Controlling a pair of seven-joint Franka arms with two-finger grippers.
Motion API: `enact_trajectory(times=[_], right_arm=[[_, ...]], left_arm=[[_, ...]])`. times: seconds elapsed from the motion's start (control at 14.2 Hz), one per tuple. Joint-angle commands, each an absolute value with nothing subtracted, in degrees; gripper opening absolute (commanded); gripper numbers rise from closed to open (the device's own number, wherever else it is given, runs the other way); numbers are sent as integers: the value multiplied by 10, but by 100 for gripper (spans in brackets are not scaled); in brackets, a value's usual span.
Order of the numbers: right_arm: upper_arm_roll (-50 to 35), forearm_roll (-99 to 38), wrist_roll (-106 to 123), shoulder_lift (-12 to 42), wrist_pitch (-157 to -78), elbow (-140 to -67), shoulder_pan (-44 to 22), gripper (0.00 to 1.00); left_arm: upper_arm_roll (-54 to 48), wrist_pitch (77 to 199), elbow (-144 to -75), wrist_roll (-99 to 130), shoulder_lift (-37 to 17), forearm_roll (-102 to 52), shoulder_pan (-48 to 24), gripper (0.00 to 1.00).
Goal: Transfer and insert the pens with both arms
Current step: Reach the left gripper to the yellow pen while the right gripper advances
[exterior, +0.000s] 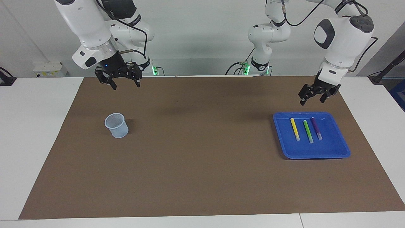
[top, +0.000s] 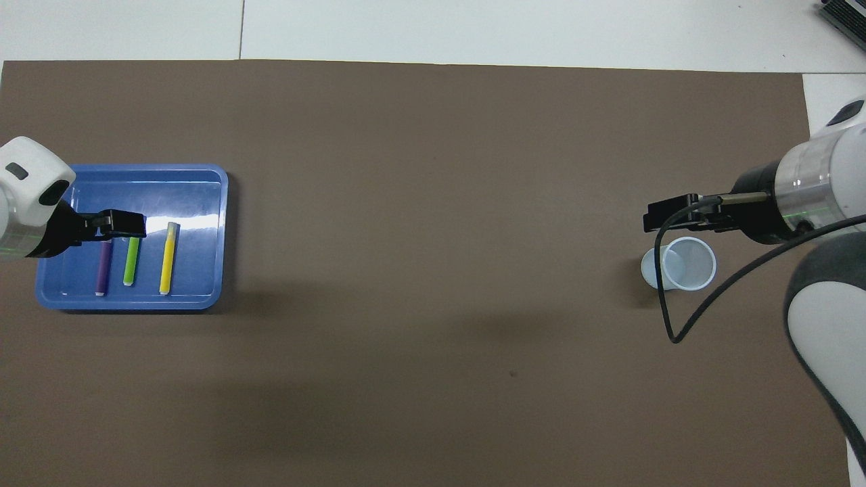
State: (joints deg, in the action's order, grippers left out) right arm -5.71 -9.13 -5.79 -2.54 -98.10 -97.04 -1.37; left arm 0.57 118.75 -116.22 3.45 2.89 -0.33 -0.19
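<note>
Three pens lie side by side in a blue tray point(exterior: 316, 152) point(top: 196, 196) at the left arm's end of the table: yellow point(exterior: 295, 129) point(top: 166, 259), green point(exterior: 308, 131) point(top: 130, 262) and purple point(exterior: 316, 128) point(top: 103, 267). My left gripper point(exterior: 311, 101) point(top: 122, 223) hangs open and empty in the air over the tray, clear of the pens; in the overhead view it covers the upper ends of the purple and green pens. My right gripper point(exterior: 126, 86) point(top: 666, 220) is open and empty, raised over the mat close to the cup.
A pale blue mesh-patterned cup point(exterior: 116, 125) point(top: 683, 265) stands upright at the right arm's end. A brown mat point(exterior: 202, 164) covers the white table. The right arm's black cable point(top: 670, 318) loops across the cup in the overhead view.
</note>
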Motion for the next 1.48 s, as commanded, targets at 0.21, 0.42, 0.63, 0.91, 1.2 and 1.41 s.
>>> enact_trajectory(times=[0.21, 0.42, 0.63, 0.91, 1.2, 1.41], right_arm=[[-56, -168, -82, -34, -1030, -1009, -45, 100], [-57, -200, -168, -37, -1087, -1045, -81, 100], [-56, -249, -212, -19, -1139, -1049, -90, 100], [-57, -277, -224, 5, -1168, -1049, -91, 100], [-56, -298, -246, 18, -1179, -1049, -108, 100], [-57, -307, -277, 18, -1180, -1049, -118, 100]], left_arm=[[4, 1264, -1170, 3, -37, 0, 18, 99], [4, 1293, -1170, -17, -75, 0, 25, 99], [4, 1302, -1170, -18, -97, 0, 28, 99], [4, 1332, -1170, -18, -131, 0, 33, 98], [4, 1332, -1172, -17, -147, -1, 33, 96], [3, 1326, -1189, -17, -144, -1, 32, 94]])
